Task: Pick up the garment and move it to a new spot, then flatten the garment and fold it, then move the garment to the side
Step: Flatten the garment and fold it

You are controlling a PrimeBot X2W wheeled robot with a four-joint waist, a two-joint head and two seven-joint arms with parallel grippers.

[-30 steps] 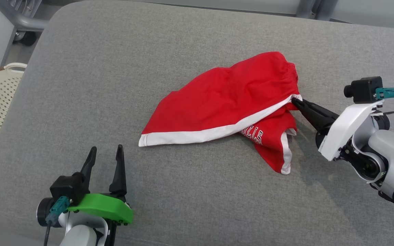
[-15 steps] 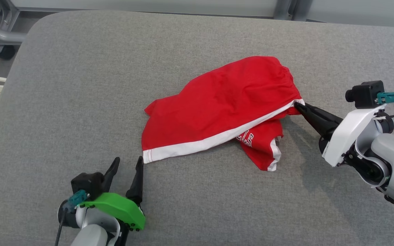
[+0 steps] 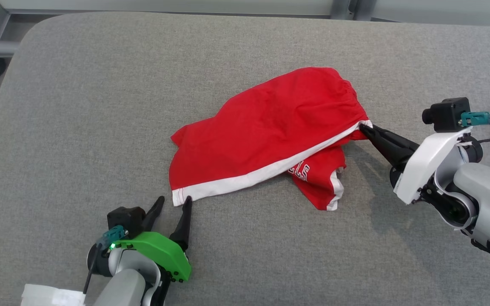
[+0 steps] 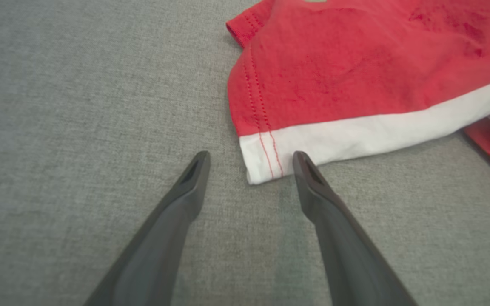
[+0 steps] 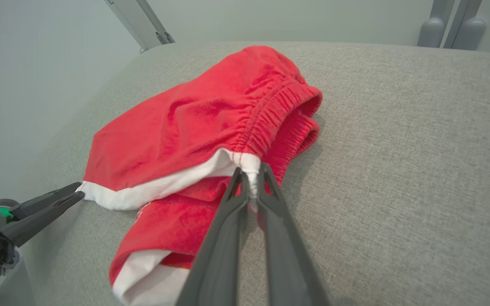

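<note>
Grey padded surface (image 3: 79, 106): crumpled red garment (image 3: 266, 131) at centre; right gripper (image 3: 363, 127) pinches its waistband corner; left gripper (image 3: 173, 199), fingers spread wide, flanks the white hem corner, possibly touching it.

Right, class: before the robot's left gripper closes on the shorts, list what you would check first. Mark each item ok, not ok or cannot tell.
1. Right gripper shut on the red shorts at the waistband corner: ok.
2. Left gripper open wide: ok.
3. White hem corner sits inside that opening: ok.
4. Left gripper low enough to catch the cloth: cannot tell.
5. Shorts lying flat: not ok; one leg is tucked under.
6. Bare grey cushion around the shorts for spreading: ok.
</note>
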